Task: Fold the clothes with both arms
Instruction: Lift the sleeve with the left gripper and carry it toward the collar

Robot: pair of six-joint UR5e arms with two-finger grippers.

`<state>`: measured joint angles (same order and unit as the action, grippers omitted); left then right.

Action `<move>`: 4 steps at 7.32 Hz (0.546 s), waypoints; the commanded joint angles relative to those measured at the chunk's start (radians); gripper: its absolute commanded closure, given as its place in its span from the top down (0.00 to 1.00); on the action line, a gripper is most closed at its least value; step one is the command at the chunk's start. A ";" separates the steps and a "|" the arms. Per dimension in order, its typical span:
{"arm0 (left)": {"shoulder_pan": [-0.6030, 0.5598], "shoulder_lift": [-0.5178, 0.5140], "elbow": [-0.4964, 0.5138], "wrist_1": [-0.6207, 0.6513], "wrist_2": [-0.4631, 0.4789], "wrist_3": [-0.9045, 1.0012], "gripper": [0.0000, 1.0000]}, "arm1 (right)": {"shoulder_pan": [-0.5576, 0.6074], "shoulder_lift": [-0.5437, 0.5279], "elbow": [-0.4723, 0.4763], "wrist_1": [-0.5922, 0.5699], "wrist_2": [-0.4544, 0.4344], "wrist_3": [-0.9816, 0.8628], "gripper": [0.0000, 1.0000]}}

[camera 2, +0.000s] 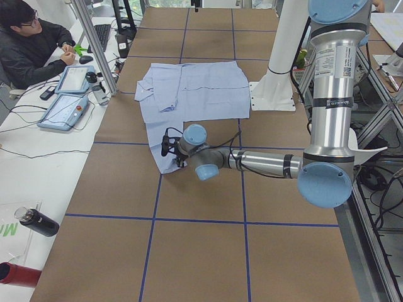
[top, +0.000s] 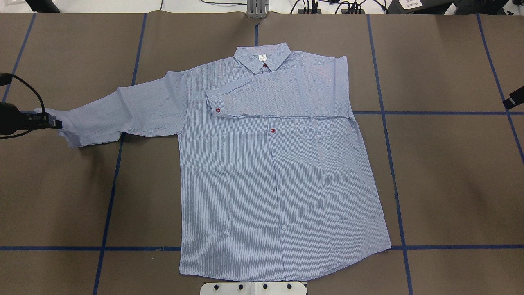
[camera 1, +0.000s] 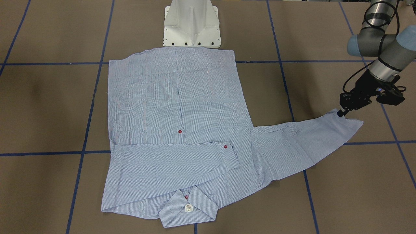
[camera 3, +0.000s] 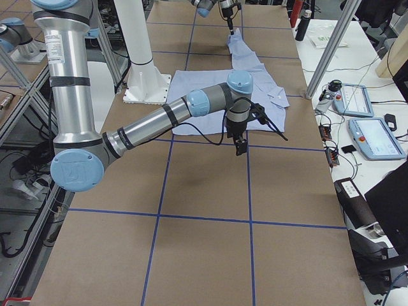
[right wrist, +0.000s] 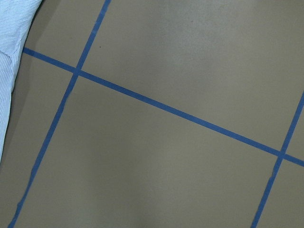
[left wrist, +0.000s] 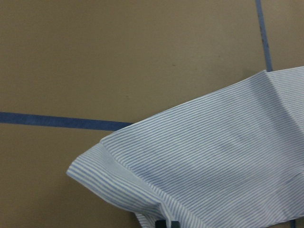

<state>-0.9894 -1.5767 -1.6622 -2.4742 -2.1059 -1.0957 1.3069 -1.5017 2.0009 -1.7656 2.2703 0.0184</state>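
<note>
I logged the second sleeve fold: left gripper (camera 1: pixel 340 113) pinched on the shirt's (camera 1: pixel 175 97) outstretched cuff (camera 1: pixel 349 123), which I judged due next across the shirt; right gripper (top: pixel 512 100) well off the shirt, opening not discernible.

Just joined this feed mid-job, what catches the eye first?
A blue striped shirt lies flat in the middle, one sleeve folded across its chest. The other sleeve stretches toward the robot's left, where the left gripper seems to pinch its cuff. The right gripper hangs over bare table.
</note>
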 commanded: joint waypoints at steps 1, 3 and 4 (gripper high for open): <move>0.002 -0.177 -0.245 0.498 -0.002 -0.006 0.00 | 0.000 0.000 -0.001 0.000 0.000 0.000 1.00; 0.056 -0.465 -0.277 0.870 -0.005 -0.056 0.00 | 0.000 0.000 -0.002 0.000 0.000 0.000 1.00; 0.131 -0.546 -0.265 0.894 0.004 -0.169 0.00 | 0.000 0.000 -0.002 0.000 0.000 0.000 1.00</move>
<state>-0.9292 -1.9957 -1.9270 -1.6860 -2.1084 -1.1655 1.3069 -1.5018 1.9993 -1.7656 2.2703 0.0184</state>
